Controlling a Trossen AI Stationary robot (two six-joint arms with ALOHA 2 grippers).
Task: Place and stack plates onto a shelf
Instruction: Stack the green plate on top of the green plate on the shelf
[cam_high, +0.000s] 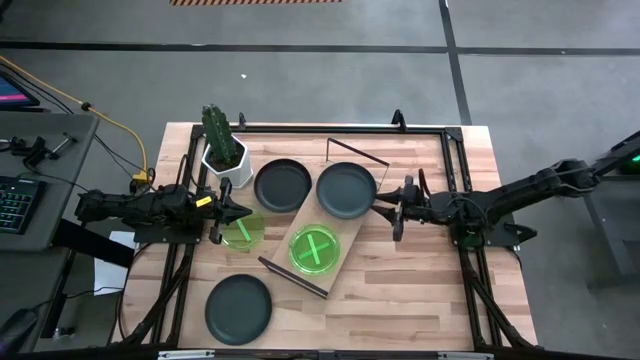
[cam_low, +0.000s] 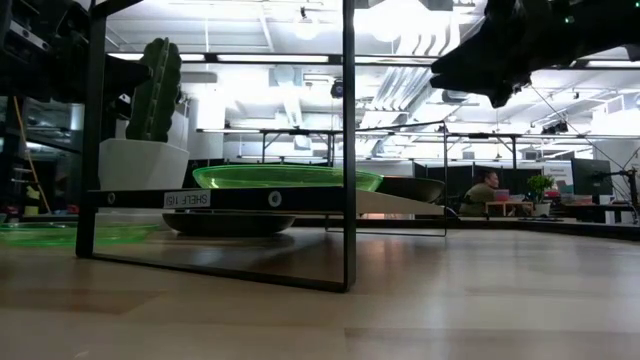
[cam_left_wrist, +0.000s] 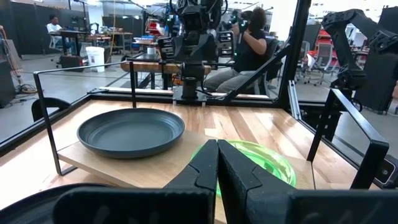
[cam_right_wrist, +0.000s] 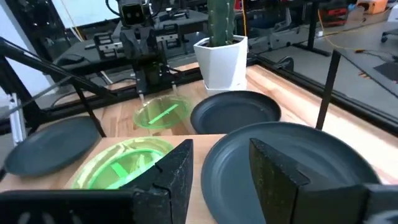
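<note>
Cactus pot (cam_high: 223, 150): seen upper left of the table, just beside the black plate (cam_high: 283, 184) off the shelf.
Shelf (cam_high: 300, 222): laid diagonally at frame centre; a black plate (cam_high: 346, 190) and a green plate (cam_high: 314, 250) are carried on it.
Other plates: a green one (cam_high: 243, 232) left of the shelf, a black one (cam_high: 239, 307) at lower left.
Left gripper (cam_high: 247, 212): fingers pressed together, nothing held, placed at the left green plate's upper edge.
Right gripper (cam_high: 380, 209): fingers spread, nothing pinched, at the right rim of the shelf's black plate.
</note>
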